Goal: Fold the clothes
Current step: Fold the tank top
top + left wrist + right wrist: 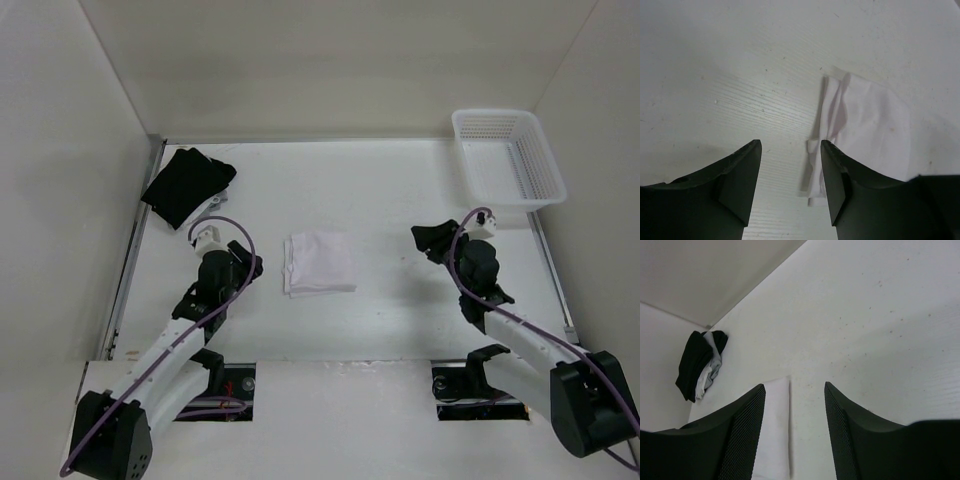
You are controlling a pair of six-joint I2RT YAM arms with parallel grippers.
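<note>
White garment lies folded square at frame center; left gripper and right gripper both spread, empty. Folding looks done.

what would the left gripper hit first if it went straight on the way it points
Likely the edge of the white garment, just beside the left gripper; otherwise bare table. Depth unclear.

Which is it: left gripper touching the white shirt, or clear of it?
Apart. In the top view, a strip of bare table shows between the left gripper and the shirt's left edge. The fingers are open and hold nothing.
</note>
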